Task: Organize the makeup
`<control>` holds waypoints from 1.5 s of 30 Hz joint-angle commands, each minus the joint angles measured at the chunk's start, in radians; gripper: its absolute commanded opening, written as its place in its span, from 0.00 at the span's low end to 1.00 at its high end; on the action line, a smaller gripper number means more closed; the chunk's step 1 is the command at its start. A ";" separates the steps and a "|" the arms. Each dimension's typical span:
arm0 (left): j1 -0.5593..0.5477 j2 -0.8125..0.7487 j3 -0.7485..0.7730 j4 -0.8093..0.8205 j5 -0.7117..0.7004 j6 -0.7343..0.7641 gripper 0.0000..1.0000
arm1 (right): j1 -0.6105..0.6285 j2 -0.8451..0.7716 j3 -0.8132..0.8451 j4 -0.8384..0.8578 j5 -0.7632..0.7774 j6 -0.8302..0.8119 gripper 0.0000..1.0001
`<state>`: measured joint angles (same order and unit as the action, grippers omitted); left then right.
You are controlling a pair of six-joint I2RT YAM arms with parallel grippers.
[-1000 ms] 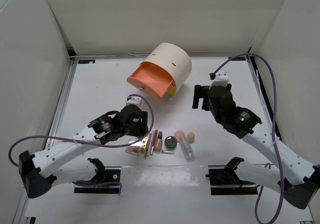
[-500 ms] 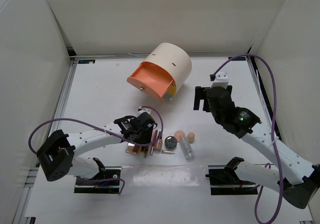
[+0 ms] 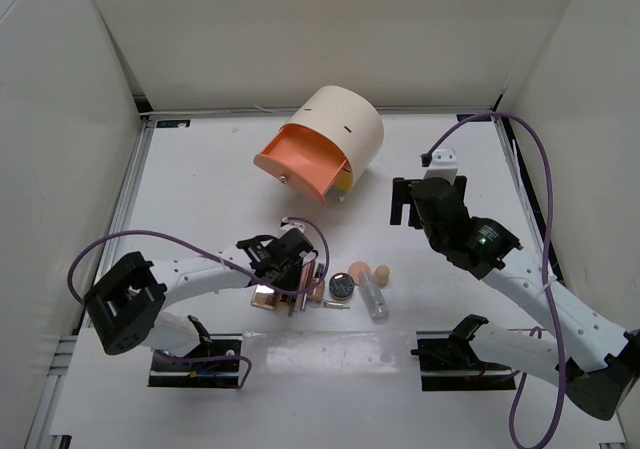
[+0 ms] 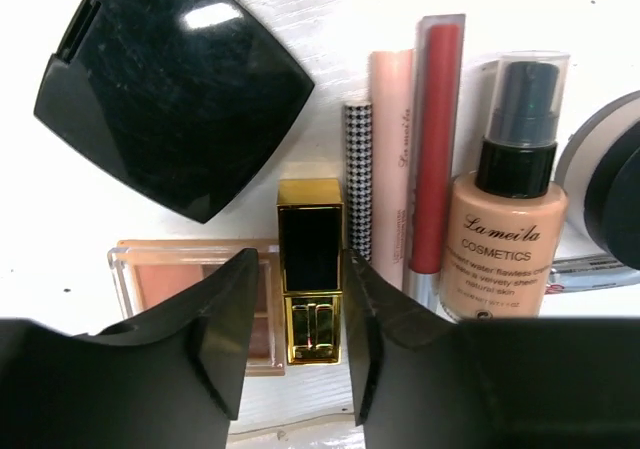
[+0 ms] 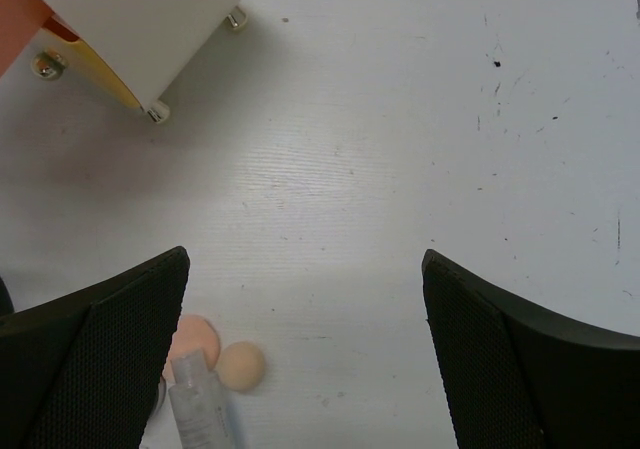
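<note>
So the left gripper [image 4: 300, 259] is down over the row of makeup with its fingers [image 4: 225, 339] either side of the gold-and-black square lipstick tube [image 4: 310, 269]. It's lined up along the tube's length, I'd guess so it can pinch the flat sides and lift that one out without dragging the neighbours. The jaws are apart: one finger looks right up against the tube and the other shows a sliver of gap, so I wouldn't call it clamped. The lipstick lies hard against the clear-cased peach palette [image 4: 180, 289] poking out beside that finger, maybe partly on it, can't tell. The glossy black square compact [image 4: 170, 79] sits just ahead of the fingertips on that same side. On the other side of the hand, packed side by side and pointing the same way as the fingers, are a slim houndstooth tube [image 4: 357, 169], a pale pink tube [image 4: 392, 159], a red lip gloss stick [image 4: 435, 149] and a peach foundation bottle with a black pump [image 4: 510, 239]. Past those is the edge of a round dark compact [image 4: 612, 189], with a silvery pencil [image 4: 590, 265] crosswise by it. One of each by my count. The right gripper [image 5: 305, 259] is spread wide on nothing over the bare white table [image 5: 400, 119], probably just parked out of the way. Just beside one of its fingers are two peach sponges [image 5: 243, 364] and one clear tube [image 5: 200, 409]. The one big cream cylinder box [image 3: 340, 129], with its orange drawer [image 3: 295, 164] pulled out, sits well ahead of both hands, presumably where stuff goes.
</note>
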<state>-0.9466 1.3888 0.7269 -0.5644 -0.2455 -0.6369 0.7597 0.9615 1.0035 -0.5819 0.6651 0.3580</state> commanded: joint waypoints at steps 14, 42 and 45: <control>-0.046 -0.143 0.150 -0.190 -0.106 0.002 0.23 | 0.001 -0.044 -0.016 0.013 0.053 0.001 0.99; 0.219 0.108 0.818 0.184 -0.444 0.008 0.37 | -0.002 -0.001 -0.035 0.017 0.105 0.053 0.99; 0.282 0.179 0.858 0.166 -0.333 -0.023 0.36 | 0.001 0.008 -0.031 0.011 0.105 0.059 0.99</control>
<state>-0.7105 1.5486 1.5295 -0.3832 -0.6678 -0.5915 0.7597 0.9642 0.9668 -0.5755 0.7349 0.3901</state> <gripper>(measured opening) 0.374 0.987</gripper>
